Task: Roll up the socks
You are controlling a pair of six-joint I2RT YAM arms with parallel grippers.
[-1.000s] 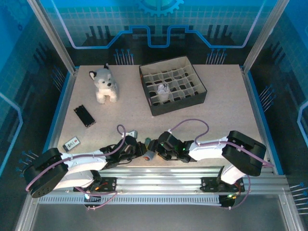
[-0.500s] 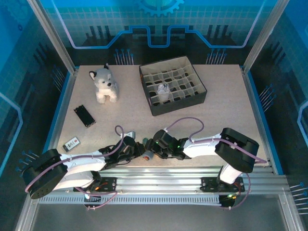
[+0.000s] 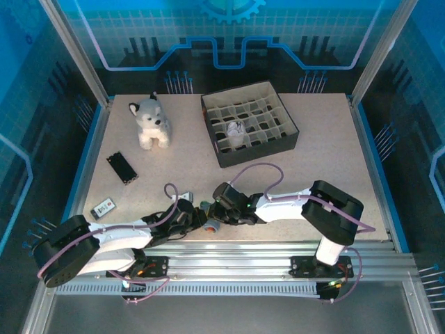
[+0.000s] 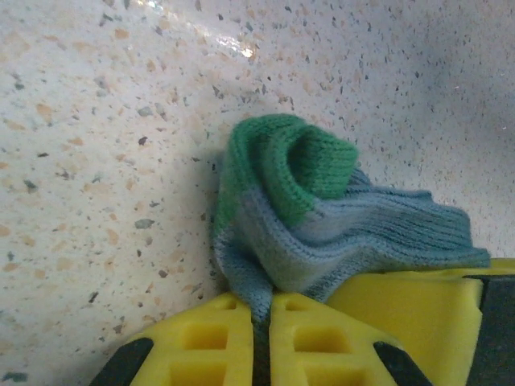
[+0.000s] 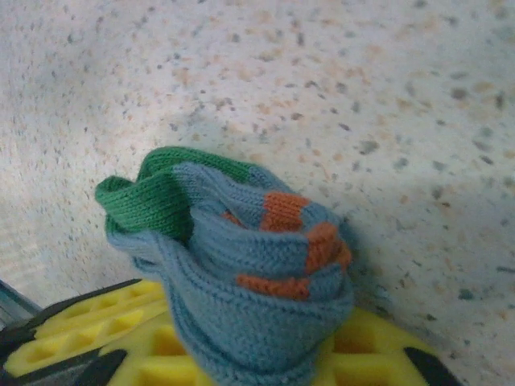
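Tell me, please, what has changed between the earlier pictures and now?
The right end effector swung left to the grey-blue sock and closed on it. The left end effector stayed shut on the same sock. The plush husky and divider box did not move.

Robotics lab test cell

Two cabled robot arms, the left arm (image 3: 118,236) and the right arm (image 3: 299,205), are bolted to a slotted aluminium rail (image 3: 229,254) at the near edge of a speckled table (image 3: 181,160). Aluminium posts (image 3: 75,52) and translucent blue panels (image 3: 313,28) printed with a gear emblem (image 3: 229,8) fence it in. A plush husky (image 3: 151,123) and a divider box (image 3: 261,154) look like staged props. Beyond the panels, it is too dim to tell.
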